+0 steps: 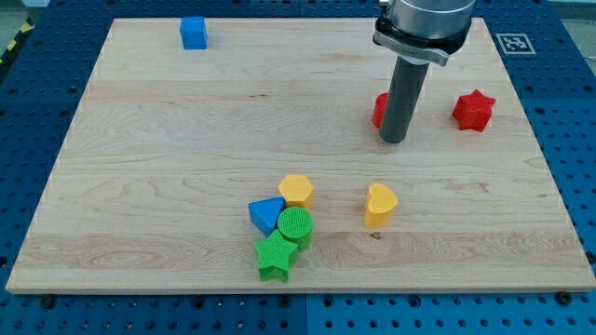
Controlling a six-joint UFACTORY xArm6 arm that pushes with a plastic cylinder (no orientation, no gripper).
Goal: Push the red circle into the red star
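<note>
Green star [274, 258] near bottom edge, tip [393, 140] beside red circle [380, 111]

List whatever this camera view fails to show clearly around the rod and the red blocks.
- Red circle block: mostly hidden behind the dark rod; only a sliver on the rod's left shows, so its round shape cannot be confirmed.
- Contact between my tip and that block: cannot tell.
- Arm above the rod: cut off by the view's top.
- Red star block: fully visible, apart on the view's right.
</note>
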